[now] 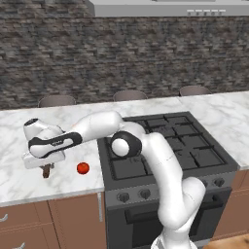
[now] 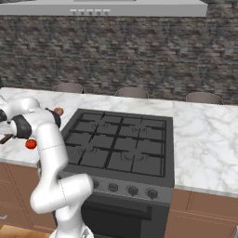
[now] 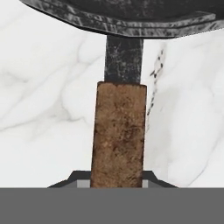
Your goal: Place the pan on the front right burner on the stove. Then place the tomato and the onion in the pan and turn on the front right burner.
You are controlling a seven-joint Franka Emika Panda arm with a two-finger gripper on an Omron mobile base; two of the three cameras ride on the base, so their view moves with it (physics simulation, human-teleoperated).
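Two tool fingertips pinch pan wooden handle; tomato beside.

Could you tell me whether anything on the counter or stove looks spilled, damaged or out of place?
Nothing stands out. The pan sits flat on the counter, gripper shut on its handle; the tomato rests nearby; the stove is bare.

The pan bowl is cut off by the hand view's top edge; the onion is half hidden behind the arm.

one pan; one tomato; one onion
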